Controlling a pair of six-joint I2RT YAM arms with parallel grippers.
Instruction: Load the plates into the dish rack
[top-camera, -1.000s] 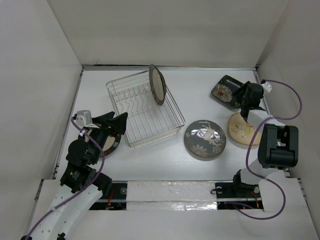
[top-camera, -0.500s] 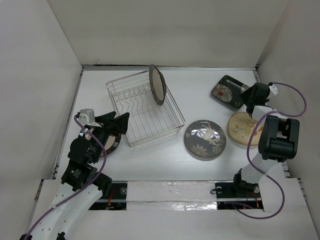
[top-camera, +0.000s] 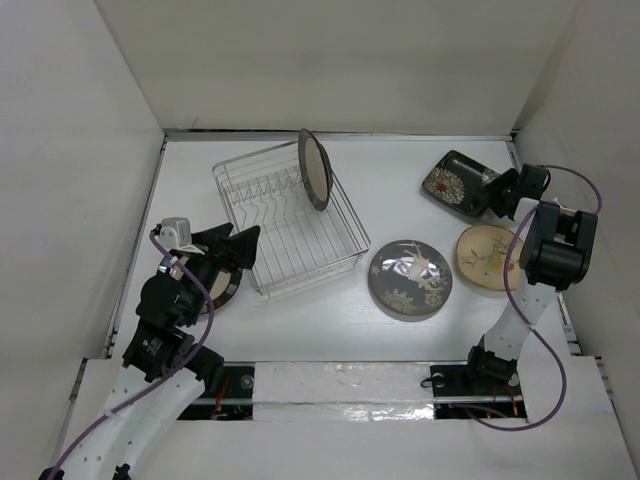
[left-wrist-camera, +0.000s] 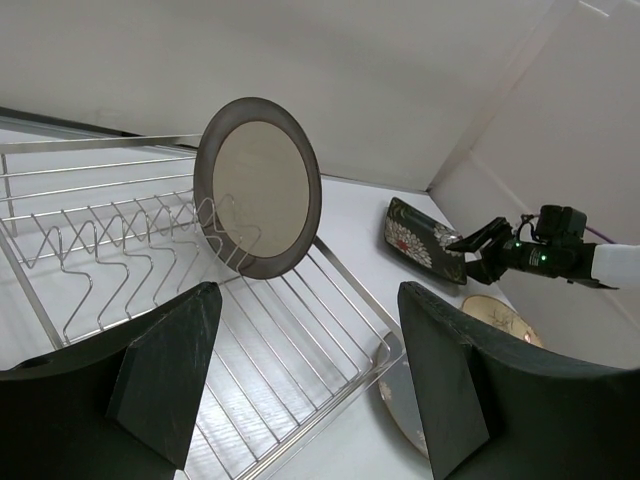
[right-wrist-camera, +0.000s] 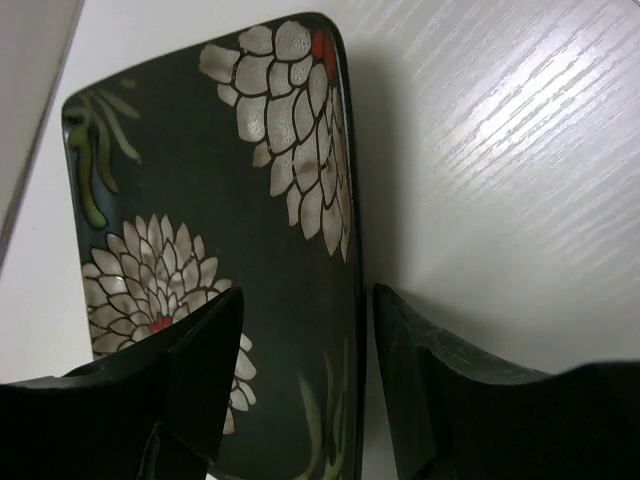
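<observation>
In the upper right of the overhead view your right gripper (top-camera: 497, 190) sits at the near edge of the dark square plate (top-camera: 452, 181). Its wrist camera shows the fingers (right-wrist-camera: 195, 370) spread with the plate's rim between them, one over the flowered face and one over the bare table (right-wrist-camera: 500, 150). You cannot tell whether they touch the plate. Your left gripper (left-wrist-camera: 305, 370) is spread wide too, at lower left beside the dish rack (top-camera: 313, 273) and over the cream plate (top-camera: 222, 290). One dark-rimmed plate (top-camera: 314, 168) stands tilted at the rack's far end — the grey floral plate (top-camera: 411, 278) and the tan plate (top-camera: 485, 258) lie flat right of centre, just beside each other.
</observation>
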